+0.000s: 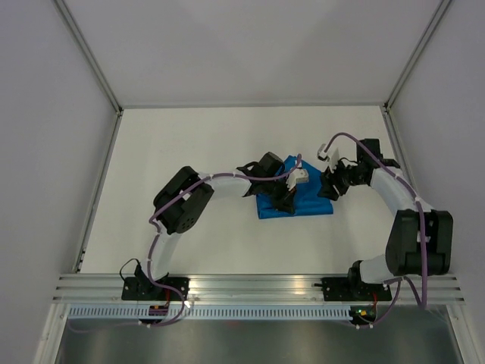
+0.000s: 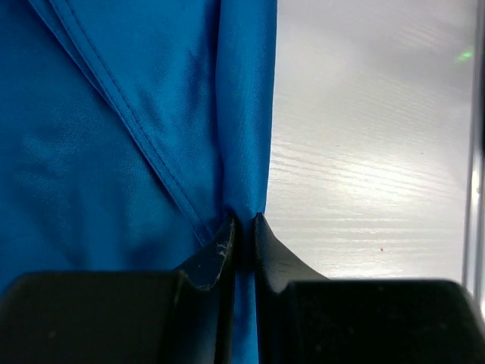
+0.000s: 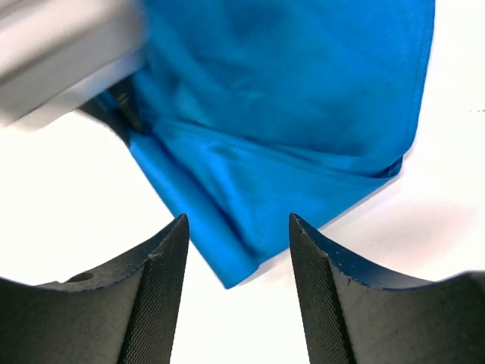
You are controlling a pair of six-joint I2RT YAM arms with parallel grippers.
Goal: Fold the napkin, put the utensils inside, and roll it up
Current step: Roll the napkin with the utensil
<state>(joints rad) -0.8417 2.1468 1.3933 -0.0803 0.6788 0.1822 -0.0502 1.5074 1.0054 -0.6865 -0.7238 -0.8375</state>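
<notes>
Bright-blue soft cloth napkin (image 1: 297, 200): lying folded at middle of white surface (image 1: 189, 152), between both arms. Left jaws: pinching napkin's folded edge, nearly pressed together. Right jaws: standing spread, gripping nothing, napkin corner showing between them.

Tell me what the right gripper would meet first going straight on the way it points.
Probably the napkin: its folded corner lies just ahead of the open right gripper, in line with the gap, though depth is unclear.
</notes>
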